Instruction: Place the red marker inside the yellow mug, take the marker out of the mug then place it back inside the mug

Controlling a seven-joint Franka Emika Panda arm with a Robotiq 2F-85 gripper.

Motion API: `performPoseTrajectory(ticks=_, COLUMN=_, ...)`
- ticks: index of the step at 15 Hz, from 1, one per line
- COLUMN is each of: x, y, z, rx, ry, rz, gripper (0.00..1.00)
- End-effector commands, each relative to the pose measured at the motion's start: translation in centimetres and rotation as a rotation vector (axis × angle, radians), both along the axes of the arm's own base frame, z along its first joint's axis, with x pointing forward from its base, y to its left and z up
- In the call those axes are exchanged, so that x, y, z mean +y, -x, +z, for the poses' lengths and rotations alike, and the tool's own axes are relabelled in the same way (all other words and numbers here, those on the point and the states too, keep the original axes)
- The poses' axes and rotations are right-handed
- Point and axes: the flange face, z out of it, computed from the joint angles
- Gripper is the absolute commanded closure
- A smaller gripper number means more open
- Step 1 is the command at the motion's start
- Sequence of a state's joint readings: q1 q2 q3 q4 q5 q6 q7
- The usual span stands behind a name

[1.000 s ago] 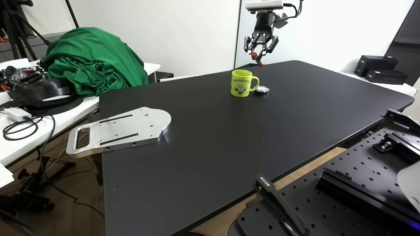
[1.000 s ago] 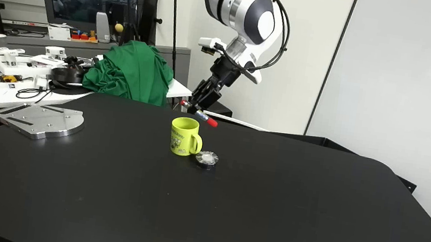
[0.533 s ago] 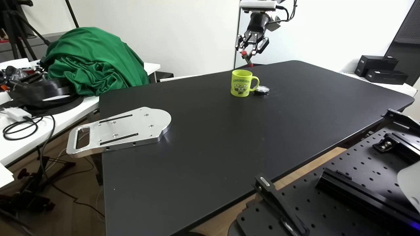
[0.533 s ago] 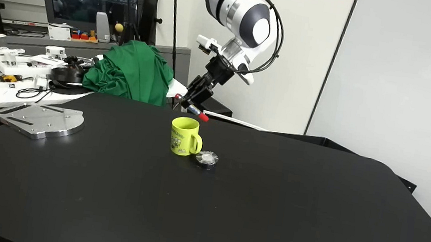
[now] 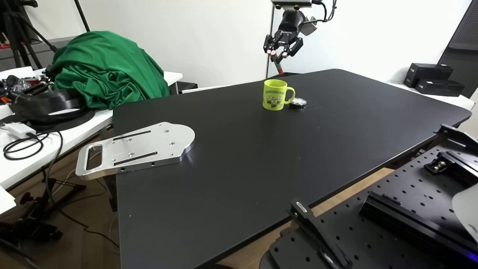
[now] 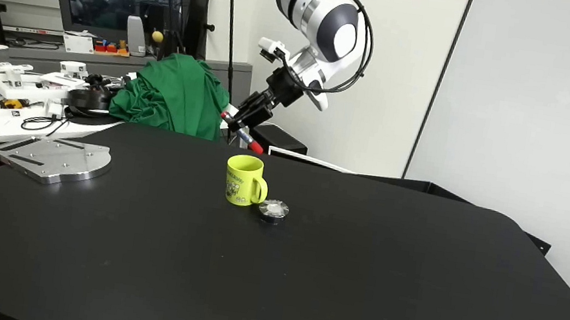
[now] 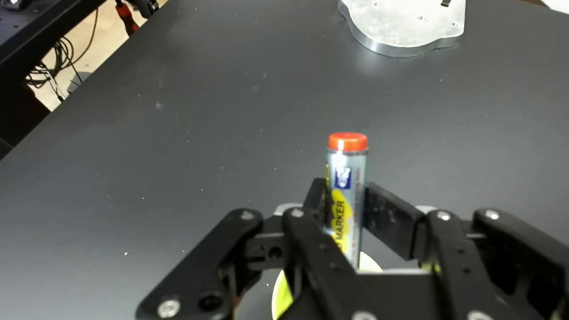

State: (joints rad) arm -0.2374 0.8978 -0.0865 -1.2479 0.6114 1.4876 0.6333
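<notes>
Pinching tilted red-capped marker [image 7: 346, 195], Robotiq gripper [image 7: 343, 194] is hovering at 12 o'clock of yellow-green printed mug [image 6: 242, 183] in both exterior views. Marker is hanging outside; at least one insertion pending, first or final: views not telling.

Perhaps "O MARKER" on the marker [image 7: 346, 200]

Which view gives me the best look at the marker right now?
The wrist view: the marker is largest there, with the printed word MARKER legible, though the claw hides its lower end. Both exterior views show it small and slanted, but with both red ends visible, not touching the mug.
</notes>
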Motion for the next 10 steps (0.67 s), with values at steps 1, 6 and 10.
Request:
performPoseTrajectory(ticks=1, x=-1.2, y=-0.3, z=-0.9, rx=0.043, ry=-0.037, rz=-0.049, gripper=0.94)
performPoseTrajectory(ticks=6, x=-3.4, y=0.1, z=-4.3, rx=0.031, ry=-0.118, rz=-0.105, gripper=0.94)
performPoseTrajectory(ticks=10, x=-3.9, y=0.5, z=-7.6, rx=0.057, ry=-0.166, rz=-0.152, gripper=0.94)
